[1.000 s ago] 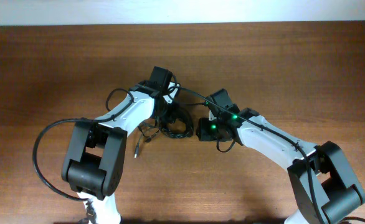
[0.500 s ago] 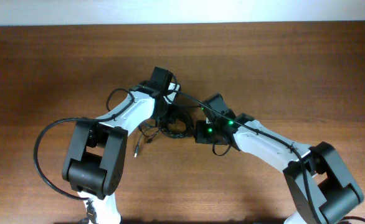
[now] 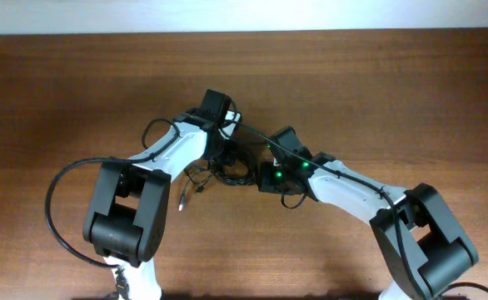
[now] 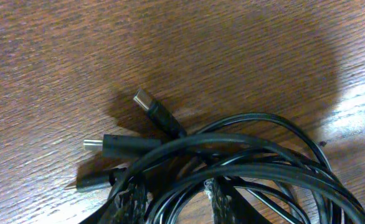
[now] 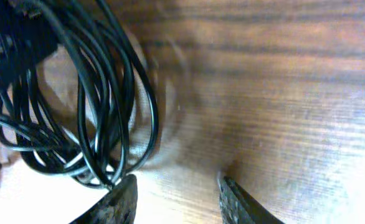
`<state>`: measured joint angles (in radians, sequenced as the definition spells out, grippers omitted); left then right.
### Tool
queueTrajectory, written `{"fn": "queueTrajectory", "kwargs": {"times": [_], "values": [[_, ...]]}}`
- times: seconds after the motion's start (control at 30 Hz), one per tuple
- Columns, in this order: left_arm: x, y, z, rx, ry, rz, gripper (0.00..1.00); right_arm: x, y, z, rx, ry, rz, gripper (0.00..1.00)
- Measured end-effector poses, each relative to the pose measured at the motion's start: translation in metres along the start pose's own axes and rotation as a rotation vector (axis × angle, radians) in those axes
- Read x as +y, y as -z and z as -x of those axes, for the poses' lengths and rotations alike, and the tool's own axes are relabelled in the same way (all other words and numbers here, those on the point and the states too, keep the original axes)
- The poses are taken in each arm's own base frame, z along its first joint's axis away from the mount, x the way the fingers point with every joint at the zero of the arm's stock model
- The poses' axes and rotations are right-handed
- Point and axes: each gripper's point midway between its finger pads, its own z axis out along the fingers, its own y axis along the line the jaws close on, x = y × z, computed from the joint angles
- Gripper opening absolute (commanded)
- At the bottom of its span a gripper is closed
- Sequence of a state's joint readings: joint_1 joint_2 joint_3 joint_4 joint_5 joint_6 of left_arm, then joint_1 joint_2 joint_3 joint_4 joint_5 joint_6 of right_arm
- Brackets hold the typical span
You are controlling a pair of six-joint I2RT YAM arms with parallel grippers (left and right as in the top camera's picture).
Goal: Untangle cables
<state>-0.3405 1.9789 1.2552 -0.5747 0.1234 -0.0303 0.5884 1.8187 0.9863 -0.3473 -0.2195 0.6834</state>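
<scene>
Table [image 3: 61,100]: brown wood, grain visible.
L arm [image 3: 173,154]: white w/ black joints, reaches from the front-left to the centre.
Loose plug [image 3: 181,200]: silver tip, flat on the wood, just beside L arm, on the left of the bundle.
Plug ends [image 4: 150,106]: three in L wrist view, they fan out from the bundle toward the left, all flat on the table.
L gripper [image 4: 173,196]: only the tips show, at the bottom edge; black strands pass between and over the fingers [image 4: 132,199]. Cannot tell if it pinches them or is loose.
Cables [image 3: 234,169]: thin, black, bunched in tangled loops at table centre, between the 2 wrists.
R gripper [image 5: 176,186]: jaws apart, bare wood between, holds nothing. Lowest loop of the cables is just beside one finger [image 5: 117,202].
R arm [image 3: 352,187]: comes from the front-right, green lights on at the wrist.
</scene>
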Motion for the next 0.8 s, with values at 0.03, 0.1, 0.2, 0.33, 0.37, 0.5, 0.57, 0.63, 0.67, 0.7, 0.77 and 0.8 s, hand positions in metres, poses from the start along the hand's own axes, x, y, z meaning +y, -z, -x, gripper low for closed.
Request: {"fn": "queueTrajectory", "kwargs": {"times": [0.03,0.1,0.2,0.33,0.37,0.5,0.57,0.63,0.67,0.7,0.77,0.8], "values": [[0.000,0.000,0.000,0.000,0.000,0.000,0.36,0.000,0.000,-0.002,0.012,-0.001,0.000,0.43],[0.000,0.000,0.000,0.000,0.000,0.000,0.36,0.000,0.001,-0.005,0.025,-0.002,0.003,0.44],[0.000,0.000,0.000,0.000,0.000,0.000,0.36,0.002,0.001,-0.010,0.050,-0.005,0.015,0.43],[0.000,0.000,0.000,-0.001,0.000,0.000,0.36,0.005,0.001,-0.015,0.080,-0.008,0.037,0.43],[0.000,0.000,0.000,0.000,0.000,0.000,0.36,0.006,0.001,-0.016,0.084,-0.008,0.042,0.43],[0.000,0.000,0.000,-0.001,-0.001,0.000,0.37,0.009,0.000,-0.013,0.070,-0.007,0.053,0.37],[0.000,0.000,0.001,-0.003,-0.001,0.000,0.38,0.009,-0.002,-0.011,0.058,-0.008,0.050,0.37],[0.000,0.000,0.001,-0.004,-0.001,0.000,0.38,0.010,-0.003,-0.011,0.040,-0.021,0.026,0.37],[0.000,0.000,0.001,-0.004,-0.001,0.000,0.38,0.011,-0.004,-0.011,0.025,-0.027,0.011,0.36],[0.000,0.000,0.001,-0.004,-0.001,0.000,0.38,0.011,-0.005,-0.012,0.014,-0.035,-0.003,0.37],[0.000,0.000,0.001,-0.004,-0.001,0.000,0.38,0.011,-0.005,-0.010,-0.003,-0.057,-0.017,0.37],[0.000,0.000,0.001,-0.004,0.000,0.000,0.38,0.011,-0.005,-0.009,-0.015,-0.070,-0.024,0.36]]}}
